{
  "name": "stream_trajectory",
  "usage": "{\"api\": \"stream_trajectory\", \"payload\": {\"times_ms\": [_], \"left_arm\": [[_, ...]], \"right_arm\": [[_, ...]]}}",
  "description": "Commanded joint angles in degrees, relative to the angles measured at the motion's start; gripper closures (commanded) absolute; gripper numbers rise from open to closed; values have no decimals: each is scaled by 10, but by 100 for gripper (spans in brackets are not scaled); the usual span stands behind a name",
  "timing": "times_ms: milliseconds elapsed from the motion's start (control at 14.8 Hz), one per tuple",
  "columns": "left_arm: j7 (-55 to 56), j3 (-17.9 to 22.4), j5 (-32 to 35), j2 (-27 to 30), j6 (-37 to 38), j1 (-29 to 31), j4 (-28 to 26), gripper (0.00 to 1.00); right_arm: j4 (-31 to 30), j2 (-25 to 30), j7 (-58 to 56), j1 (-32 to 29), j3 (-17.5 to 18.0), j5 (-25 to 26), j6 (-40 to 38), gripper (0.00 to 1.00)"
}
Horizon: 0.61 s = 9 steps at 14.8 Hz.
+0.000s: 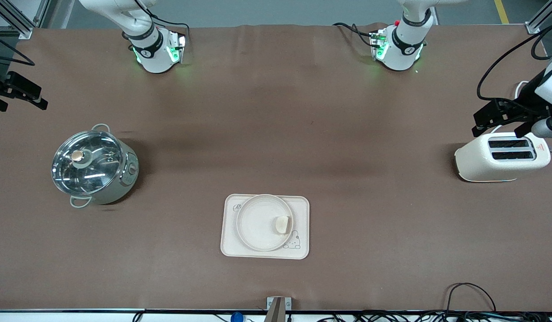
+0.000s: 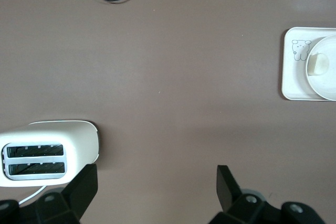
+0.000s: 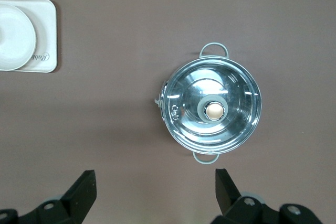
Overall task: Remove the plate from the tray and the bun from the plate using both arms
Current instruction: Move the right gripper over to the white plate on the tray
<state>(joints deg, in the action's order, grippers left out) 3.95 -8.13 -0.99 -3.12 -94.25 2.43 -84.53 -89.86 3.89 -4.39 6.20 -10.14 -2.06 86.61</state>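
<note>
The round cream plate [image 1: 258,223] lies on a rectangular cream tray [image 1: 301,206] with a rabbit drawing, near the front camera. The small pale bun [image 1: 282,224] rests on the plate, at its rim toward the left arm's end. My left gripper [image 1: 497,129] is open and empty, up over the toaster at the left arm's end. My right gripper [image 1: 21,105] is open and empty, up over the table's edge at the right arm's end. The left wrist view shows the left gripper [image 2: 157,187], the plate [image 2: 326,80] and the bun [image 2: 317,65]. The right wrist view shows the right gripper [image 3: 156,190] and the plate [image 3: 16,35].
A white two-slot toaster [image 1: 502,157] stands at the left arm's end, also in the left wrist view [image 2: 47,153]. A metal pot with a glass lid [image 1: 93,167] stands at the right arm's end, also in the right wrist view [image 3: 212,109]. Cables lie along the front edge.
</note>
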Motion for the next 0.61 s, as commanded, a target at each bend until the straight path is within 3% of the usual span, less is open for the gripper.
{"api": "stream_trajectory", "payload": {"times_ms": [0,337,539], "left_arm": [[-3,-3,11,1,12,0,10,0],[1,-4,11,0,11,1,11,0],[1,-3,11,0,11,1,11,0]], "right_arm": [[-15,7,1,-2,9,9,16,0],[-15,-1,1,-1,9,3,22,0],[-12,-52,3,23,9,-7,68,0]]}}
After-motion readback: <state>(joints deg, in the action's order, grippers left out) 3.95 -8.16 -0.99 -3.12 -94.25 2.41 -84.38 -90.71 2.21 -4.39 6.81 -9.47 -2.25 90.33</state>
